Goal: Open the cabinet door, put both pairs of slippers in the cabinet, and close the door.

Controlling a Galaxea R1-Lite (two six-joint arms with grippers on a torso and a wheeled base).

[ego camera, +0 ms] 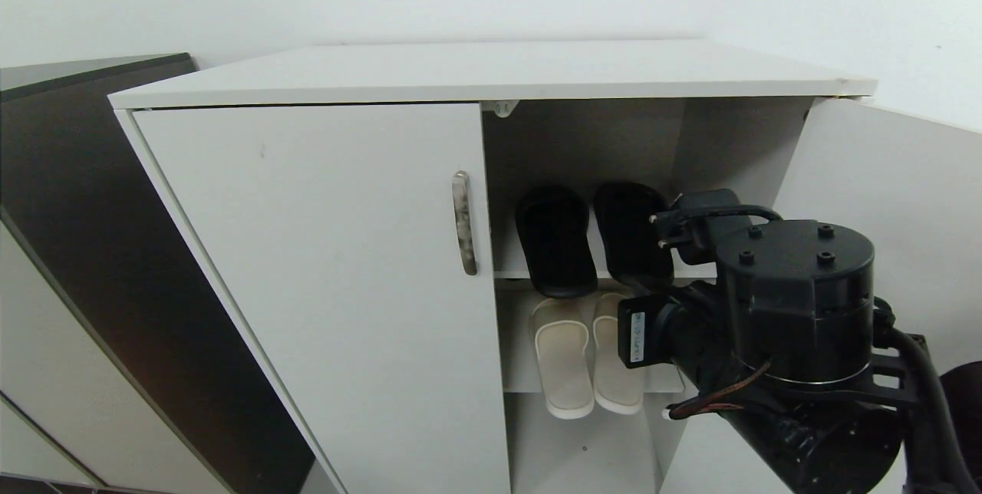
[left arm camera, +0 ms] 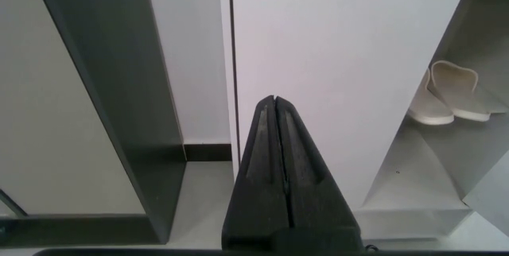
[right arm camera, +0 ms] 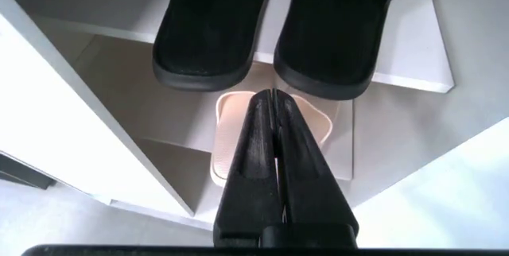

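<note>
The white cabinet (ego camera: 491,68) has its left door (ego camera: 322,271) closed and its right door (ego camera: 882,202) swung open. A pair of black slippers (ego camera: 556,241) lies on the upper shelf, and a pair of white slippers (ego camera: 564,360) on the shelf below. My right arm (ego camera: 790,302) hangs in front of the open half. The right gripper (right arm camera: 273,97) is shut and empty, just outside the shelves, with the black slippers (right arm camera: 215,25) and a white slipper (right arm camera: 231,137) beyond its tips. Low before the closed door (left arm camera: 334,65), my left gripper (left arm camera: 274,101) is shut on nothing; the white slippers (left arm camera: 449,89) lie off to one side.
A metal handle (ego camera: 462,223) is fixed at the closed door's inner edge. A dark panel (ego camera: 92,210) stands close to the cabinet's left side. Bare floor (left arm camera: 207,192) lies at the cabinet's foot.
</note>
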